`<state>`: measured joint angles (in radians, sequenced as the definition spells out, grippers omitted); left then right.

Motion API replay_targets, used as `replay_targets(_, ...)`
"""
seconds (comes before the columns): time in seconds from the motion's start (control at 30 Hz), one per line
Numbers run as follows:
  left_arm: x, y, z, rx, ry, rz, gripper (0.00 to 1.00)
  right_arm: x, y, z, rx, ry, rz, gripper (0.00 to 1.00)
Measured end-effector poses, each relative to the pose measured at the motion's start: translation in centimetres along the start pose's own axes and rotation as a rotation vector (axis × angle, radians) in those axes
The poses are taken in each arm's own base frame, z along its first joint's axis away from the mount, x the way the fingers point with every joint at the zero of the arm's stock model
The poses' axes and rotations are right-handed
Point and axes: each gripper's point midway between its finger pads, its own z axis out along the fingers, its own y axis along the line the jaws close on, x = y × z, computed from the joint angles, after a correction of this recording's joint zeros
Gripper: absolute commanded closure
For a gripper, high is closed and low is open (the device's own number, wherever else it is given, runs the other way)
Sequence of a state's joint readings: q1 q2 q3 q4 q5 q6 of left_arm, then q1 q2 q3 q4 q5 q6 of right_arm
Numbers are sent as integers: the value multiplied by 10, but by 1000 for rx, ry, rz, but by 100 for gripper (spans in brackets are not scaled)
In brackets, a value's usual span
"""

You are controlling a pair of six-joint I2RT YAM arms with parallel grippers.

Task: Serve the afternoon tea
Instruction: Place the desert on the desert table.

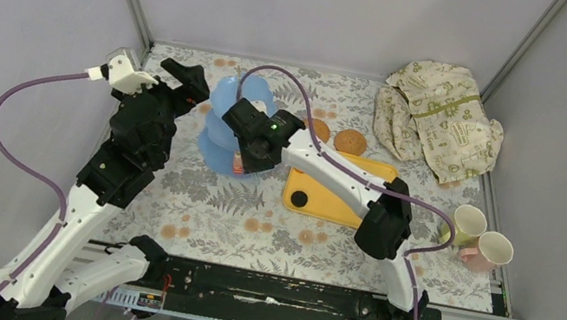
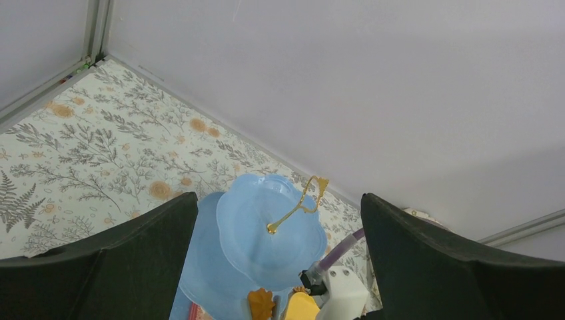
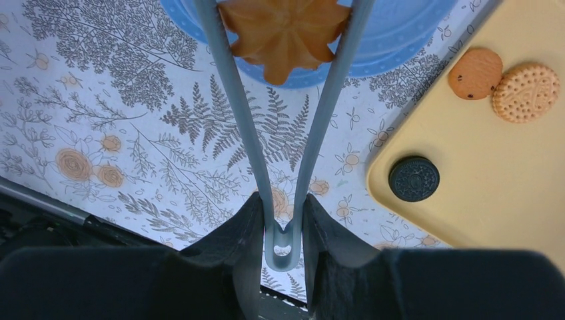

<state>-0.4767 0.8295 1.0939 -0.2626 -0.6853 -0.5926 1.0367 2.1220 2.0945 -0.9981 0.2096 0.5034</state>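
Pinching a pair of grey tongs (image 3: 234, 100) just above their hinge, my right gripper (image 3: 283, 223) is closed part-way, its jaws pressed against the two arms of the tongs. The tips of the tongs clamp a star-shaped biscuit (image 3: 285, 37), orange-brown, over the near rim of the lowest tier of the light-blue stand (image 3: 400, 40); whether the biscuit touches the tier I cannot tell. The stand sits on the flower-printed table (image 3: 133, 133) toward the far side, just left of the yellow tray (image 3: 493, 187). On the tray lie a round black biscuit (image 3: 414, 179) near its corner and, farther along, a brown biscuit (image 3: 474, 73) touching a pale biscuit (image 3: 525, 92). My left gripper (image 2: 278, 207) is spread wide and holds nothing; it hangs to the left of the stand, and between its dark fingers (image 2: 133, 260) the top tier shows with its gold handle (image 2: 296, 207) leaning to one side. Seen from above, two brown woven coasters (image 1: 350, 142) lie side by side beyond the far edge of the tray, one partly hidden by my right arm. Two pale cups (image 1: 469, 221) sit next to each other at the right edge of the table, well apart from the stand. A crumpled cream cloth (image 1: 437, 117) with green print lies in the far right corner.
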Motion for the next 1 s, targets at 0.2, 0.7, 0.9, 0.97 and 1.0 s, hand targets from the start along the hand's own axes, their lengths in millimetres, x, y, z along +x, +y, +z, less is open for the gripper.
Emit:
replay_targets(0.2, -2, 2, 0, -11, -10, -1, 0, -11, 10, 7, -13, -9, 4, 91)
replay_targets(0.7, -15, 10, -7, -30, -55, -16, 0, -19, 28, 46, -25, 5, 2, 90)
replay_targets(0.9, -14, 12, -8, -29, -59, -7, 0, -23, 30, 45, -44, 1, 10, 86)
replay_targets(0.97, -13, 13, -7, -31, -58, -2, 0, -26, 31, 44, -51, -5, 14, 83)
replay_targets(1.0, -12, 13, -7, -32, -56, 1, 0, -28, 31, 44, -53, -9, 16, 80)
